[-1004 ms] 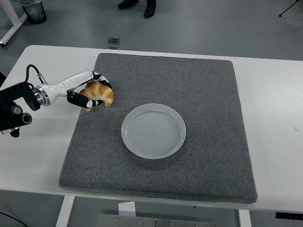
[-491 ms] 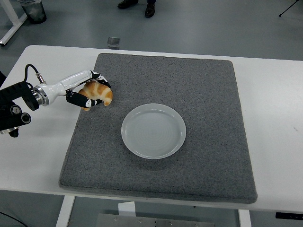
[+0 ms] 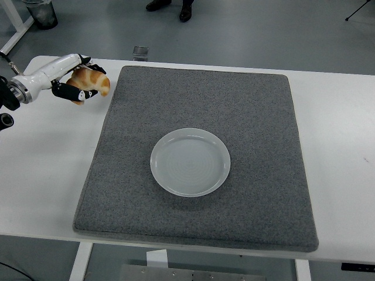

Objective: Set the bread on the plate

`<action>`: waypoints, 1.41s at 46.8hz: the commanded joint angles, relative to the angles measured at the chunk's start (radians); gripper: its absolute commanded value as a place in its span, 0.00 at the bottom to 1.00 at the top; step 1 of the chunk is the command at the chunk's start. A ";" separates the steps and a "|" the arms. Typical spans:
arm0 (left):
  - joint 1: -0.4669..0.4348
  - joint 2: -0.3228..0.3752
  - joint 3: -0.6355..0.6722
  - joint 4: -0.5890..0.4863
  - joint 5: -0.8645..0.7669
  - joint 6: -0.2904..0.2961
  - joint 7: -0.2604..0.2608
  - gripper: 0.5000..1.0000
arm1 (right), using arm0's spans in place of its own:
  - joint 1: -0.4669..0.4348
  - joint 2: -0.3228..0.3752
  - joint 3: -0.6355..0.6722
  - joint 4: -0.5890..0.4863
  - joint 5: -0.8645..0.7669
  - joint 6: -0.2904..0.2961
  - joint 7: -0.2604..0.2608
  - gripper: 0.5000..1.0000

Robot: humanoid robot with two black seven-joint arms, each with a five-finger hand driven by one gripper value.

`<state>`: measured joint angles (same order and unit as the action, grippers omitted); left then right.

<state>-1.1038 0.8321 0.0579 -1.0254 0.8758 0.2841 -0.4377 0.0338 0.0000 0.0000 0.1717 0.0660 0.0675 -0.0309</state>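
A golden-brown bread roll [image 3: 92,82], shaped like a croissant, is held in my left hand [image 3: 79,79], whose fingers curl around it. Hand and bread hang above the white table at the far left, just off the left edge of the grey mat [image 3: 199,152]. The white round plate [image 3: 190,161] lies empty near the middle of the mat, well to the right of and nearer than the bread. My right arm does not appear in the head view.
The white table [image 3: 47,170] shows bare around the mat. A small dark object [image 3: 140,52] sits on the floor beyond the table's far edge. A person's shoes [image 3: 170,7] stand at the picture's top.
My left hand has lifted the bread off the mat's left part and carried it up and to the left, away from the plate. The plate has not moved.
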 commanded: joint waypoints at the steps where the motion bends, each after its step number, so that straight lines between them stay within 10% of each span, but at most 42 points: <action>1: -0.053 0.001 0.000 0.011 0.000 -0.025 0.001 0.00 | 0.001 0.000 0.000 0.000 0.000 0.001 0.000 0.90; 29: -0.326 -0.202 0.013 -0.218 0.014 -0.095 0.048 0.00 | 0.015 0.000 0.000 0.003 0.000 0.000 -0.001 0.90; 39: -0.304 -0.199 0.082 -0.363 0.118 -0.046 0.042 0.00 | 0.015 0.000 0.000 0.002 0.000 0.000 -0.001 0.90; 66: -0.022 -0.311 0.080 -0.292 0.442 0.101 0.022 0.00 | 0.015 0.000 0.000 0.002 0.000 0.000 -0.001 0.90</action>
<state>-1.1398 0.5293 0.1381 -1.3356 1.2917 0.3740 -0.4105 0.0490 0.0000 0.0000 0.1732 0.0660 0.0675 -0.0324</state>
